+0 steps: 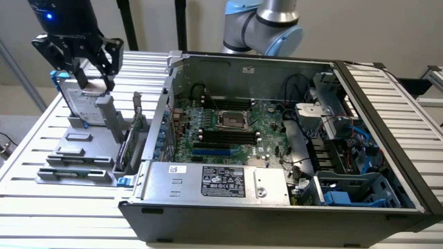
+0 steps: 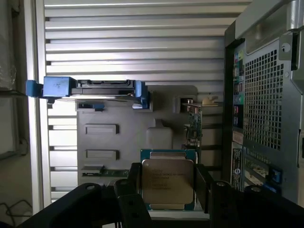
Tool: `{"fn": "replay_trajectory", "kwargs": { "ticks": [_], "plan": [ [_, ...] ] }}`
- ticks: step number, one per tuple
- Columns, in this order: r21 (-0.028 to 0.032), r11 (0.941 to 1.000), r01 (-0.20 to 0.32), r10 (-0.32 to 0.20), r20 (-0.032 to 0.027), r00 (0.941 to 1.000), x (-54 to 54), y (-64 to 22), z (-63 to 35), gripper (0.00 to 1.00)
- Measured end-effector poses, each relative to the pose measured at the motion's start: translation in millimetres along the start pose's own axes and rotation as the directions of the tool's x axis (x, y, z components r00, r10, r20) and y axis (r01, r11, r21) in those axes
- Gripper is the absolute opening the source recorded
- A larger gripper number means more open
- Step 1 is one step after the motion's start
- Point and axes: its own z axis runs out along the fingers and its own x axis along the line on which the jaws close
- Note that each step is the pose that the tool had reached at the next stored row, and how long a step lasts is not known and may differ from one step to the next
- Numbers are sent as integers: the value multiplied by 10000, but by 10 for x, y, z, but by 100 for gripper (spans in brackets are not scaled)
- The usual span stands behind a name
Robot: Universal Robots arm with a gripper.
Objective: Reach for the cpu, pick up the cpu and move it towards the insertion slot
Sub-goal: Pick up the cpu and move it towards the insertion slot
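Since the wrist view sets the cpu (image 2: 167,183) squarely between the dark fingers of the tool (image 2: 168,179), both seeming to press its edges, I judge the tool clamped on the cpu and the pick-up in hand. Both are outside the computer case (image 2: 266,95), beside its perforated wall. Whether the chip is clear of the grey holder (image 2: 114,142) is hard to tell.

From the exterior view, the tool (image 1: 95,83) hangs outside the case (image 1: 207,218), above the hard drive (image 1: 86,106). The insertion slot (image 1: 232,120) lies inside the case, well apart. Getting there calls for clearing the case wall. The chip itself is hard to make out here.
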Motion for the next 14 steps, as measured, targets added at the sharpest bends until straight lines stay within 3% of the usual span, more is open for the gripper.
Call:
{"fn": "replay_trajectory", "kwargs": {
  "ticks": [14],
  "plan": [
    [-4,10000,1,-1,-18,10000,-637,19,-146,55]
  ]
}}
